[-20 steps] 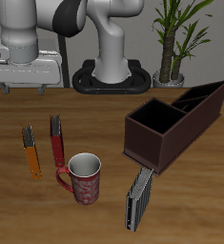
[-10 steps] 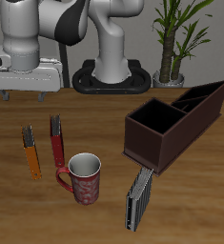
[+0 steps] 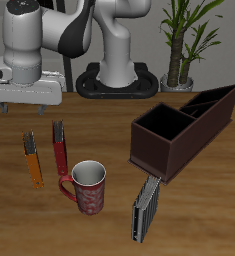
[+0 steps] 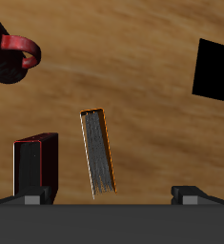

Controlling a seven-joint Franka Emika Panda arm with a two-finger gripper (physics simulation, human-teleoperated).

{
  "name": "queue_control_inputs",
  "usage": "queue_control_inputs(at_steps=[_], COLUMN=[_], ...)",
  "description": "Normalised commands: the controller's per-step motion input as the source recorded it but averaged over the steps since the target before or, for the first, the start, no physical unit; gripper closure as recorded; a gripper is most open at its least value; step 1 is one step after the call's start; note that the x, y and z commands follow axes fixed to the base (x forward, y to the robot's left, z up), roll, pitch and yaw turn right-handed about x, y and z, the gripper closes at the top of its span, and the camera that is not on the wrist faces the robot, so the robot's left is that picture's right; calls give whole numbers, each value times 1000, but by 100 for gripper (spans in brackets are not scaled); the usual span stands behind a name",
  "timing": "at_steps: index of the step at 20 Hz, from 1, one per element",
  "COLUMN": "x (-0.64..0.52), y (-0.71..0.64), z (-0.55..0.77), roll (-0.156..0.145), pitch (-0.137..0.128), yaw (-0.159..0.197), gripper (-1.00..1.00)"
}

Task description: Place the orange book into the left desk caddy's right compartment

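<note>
Wooden table (image 3: 109,135) under orange book (image 3: 32,160).

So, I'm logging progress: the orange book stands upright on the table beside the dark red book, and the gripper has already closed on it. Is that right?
Not quite. The orange book does stand upright beside the dark red book, but the gripper has not closed on it: the exterior view shows it hanging above the book, apart from it.

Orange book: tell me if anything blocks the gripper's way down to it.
Nothing visible does. The gripper hangs above the orange book, which stands upright with bare table around it. The dark red book lies beside it, apart, and the mug sits nearer the front edge, off that line.
</note>
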Motion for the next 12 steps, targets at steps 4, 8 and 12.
queue_control_inputs(at_steps=[4,8,12], x=[27,25,32], y=[-82,-61,-61], z=[-116,-147,-242], roll=[-30,-20,-22], pitch=[-6,6,14], yaw=[-12,-5,-2], gripper=[-100,-100,-100])
